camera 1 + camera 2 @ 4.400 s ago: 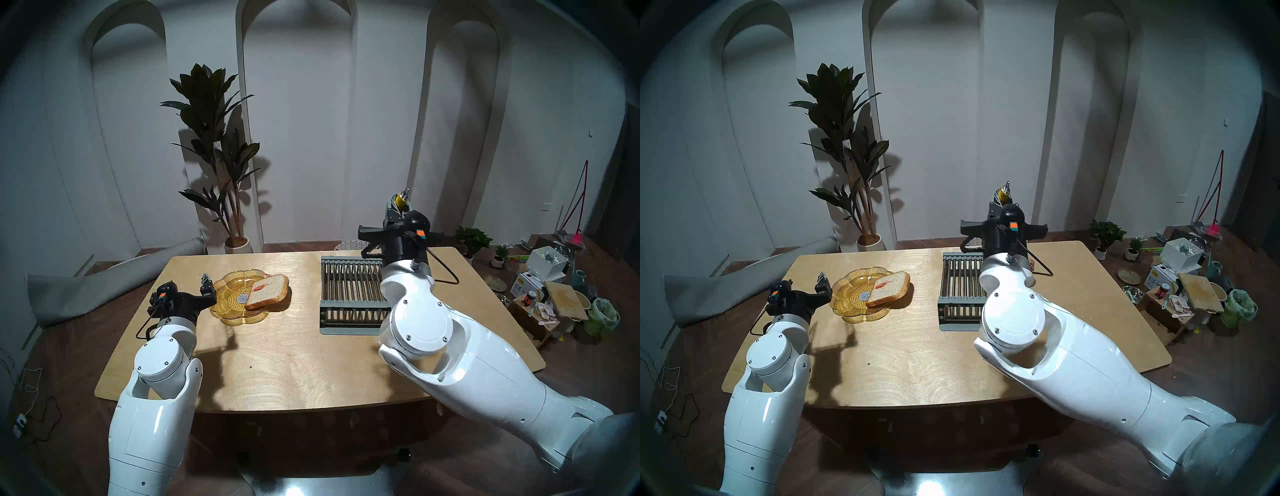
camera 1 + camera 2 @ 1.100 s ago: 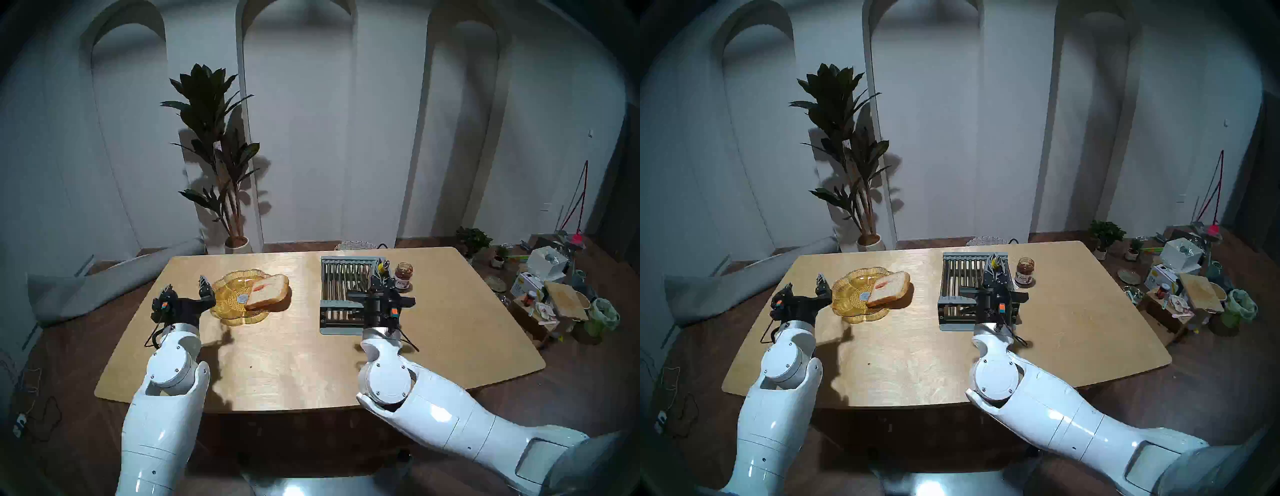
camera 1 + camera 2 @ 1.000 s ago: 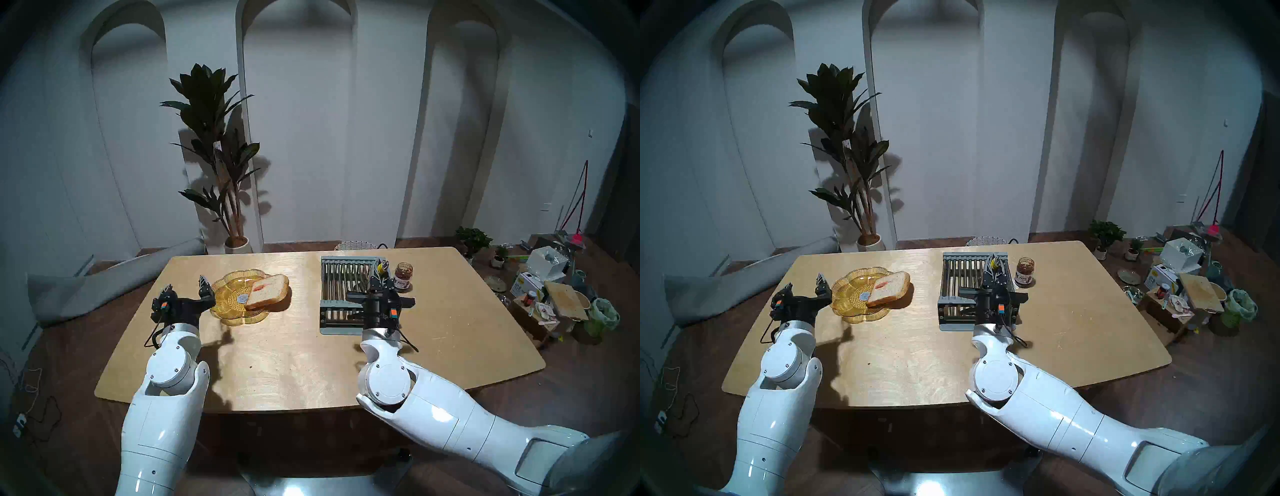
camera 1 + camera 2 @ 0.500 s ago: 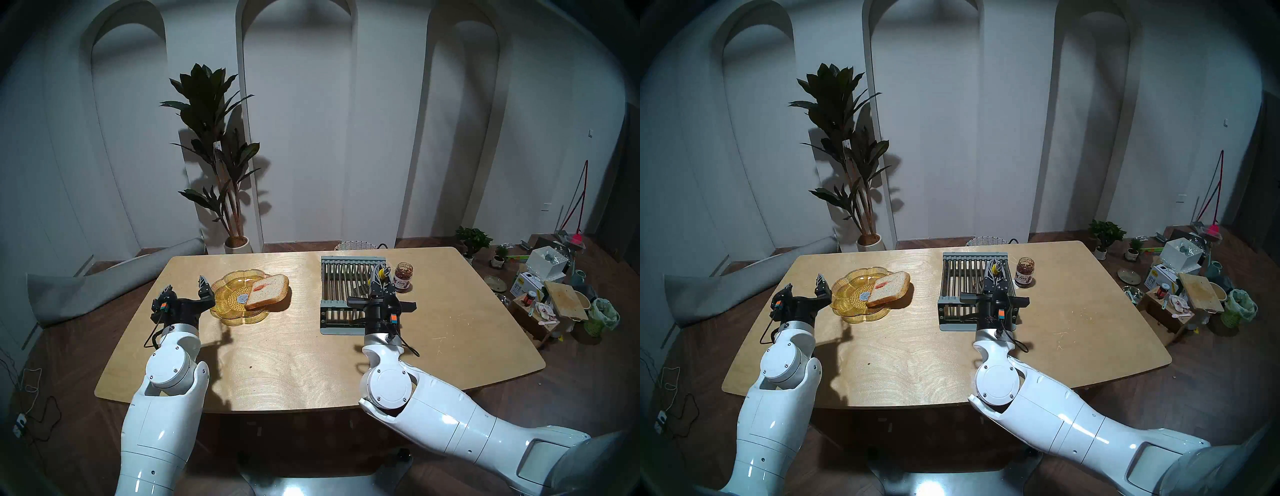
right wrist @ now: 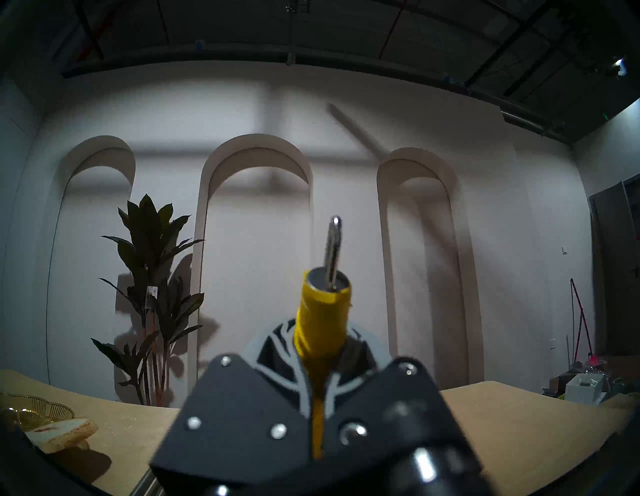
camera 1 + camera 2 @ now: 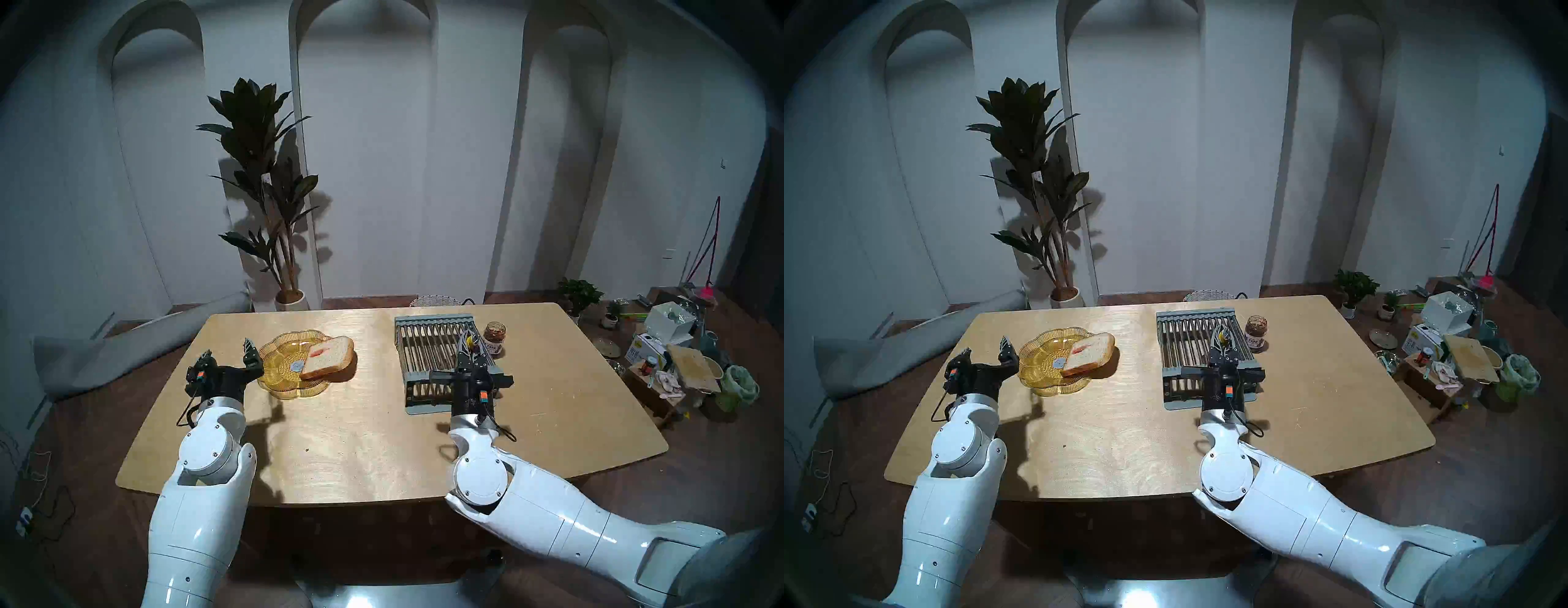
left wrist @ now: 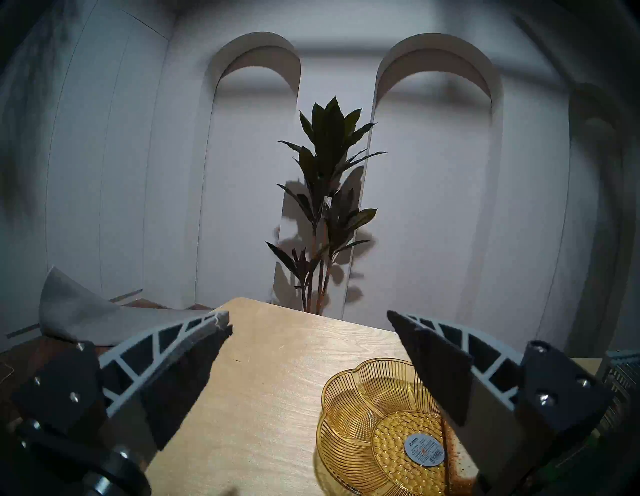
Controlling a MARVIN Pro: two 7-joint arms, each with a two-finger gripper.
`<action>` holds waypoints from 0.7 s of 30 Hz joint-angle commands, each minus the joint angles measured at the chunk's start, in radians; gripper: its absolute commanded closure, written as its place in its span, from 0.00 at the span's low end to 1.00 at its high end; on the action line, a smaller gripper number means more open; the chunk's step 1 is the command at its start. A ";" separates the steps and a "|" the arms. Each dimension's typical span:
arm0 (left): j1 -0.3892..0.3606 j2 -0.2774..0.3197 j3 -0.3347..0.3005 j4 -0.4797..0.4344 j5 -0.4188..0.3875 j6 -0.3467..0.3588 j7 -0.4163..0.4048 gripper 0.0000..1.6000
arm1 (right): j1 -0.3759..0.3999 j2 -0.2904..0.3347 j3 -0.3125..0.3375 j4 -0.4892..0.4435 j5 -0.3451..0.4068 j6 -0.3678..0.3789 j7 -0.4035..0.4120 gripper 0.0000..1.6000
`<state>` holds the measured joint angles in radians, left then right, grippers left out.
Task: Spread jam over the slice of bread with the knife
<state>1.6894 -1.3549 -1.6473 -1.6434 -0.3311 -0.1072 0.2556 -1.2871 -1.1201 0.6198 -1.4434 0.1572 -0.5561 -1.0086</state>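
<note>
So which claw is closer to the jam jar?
The right one. The right claw is over the rack, right beside the jam jar, holding the knife. The left claw is across the table by the plate.

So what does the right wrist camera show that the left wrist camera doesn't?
Only the right wrist view shows the right tool shut on the knife, yellow handle pointing up, and the jam smear on the slice of bread. Only the left wrist view shows the left tool, open. Both show the amber dish, table and plant.
</note>
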 commanded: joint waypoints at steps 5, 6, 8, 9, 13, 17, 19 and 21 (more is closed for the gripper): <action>-0.011 -0.008 0.002 -0.018 0.000 -0.005 0.004 0.00 | 0.020 -0.015 -0.008 0.046 -0.060 -0.081 -0.009 1.00; -0.011 -0.010 0.002 -0.018 0.000 -0.005 0.005 0.00 | 0.020 -0.015 -0.009 0.050 -0.058 -0.087 -0.009 1.00; -0.011 -0.011 0.002 -0.018 0.000 -0.006 0.005 0.00 | 0.024 -0.019 -0.011 0.075 -0.073 -0.131 -0.010 1.00; -0.011 -0.011 0.002 -0.018 0.000 -0.006 0.005 0.00 | 0.027 -0.019 -0.014 0.088 -0.075 -0.154 -0.007 1.00; -0.011 -0.014 0.002 -0.018 -0.001 -0.006 0.002 0.00 | 0.031 -0.026 -0.015 0.128 -0.080 -0.206 -0.008 1.00; -0.013 -0.015 0.004 -0.017 0.001 -0.005 0.002 0.00 | 0.036 -0.027 -0.017 0.150 -0.085 -0.252 -0.007 1.00; -0.014 -0.016 0.005 -0.017 0.003 -0.004 0.002 0.00 | 0.038 -0.027 -0.017 0.158 -0.093 -0.263 -0.009 0.76; -0.014 -0.017 0.005 -0.017 0.003 -0.003 0.001 0.00 | 0.038 -0.028 -0.017 0.161 -0.092 -0.269 -0.008 0.74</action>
<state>1.6893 -1.3716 -1.6465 -1.6422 -0.3312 -0.1075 0.2573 -1.2693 -1.1384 0.5980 -1.2844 0.0820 -0.7755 -1.0189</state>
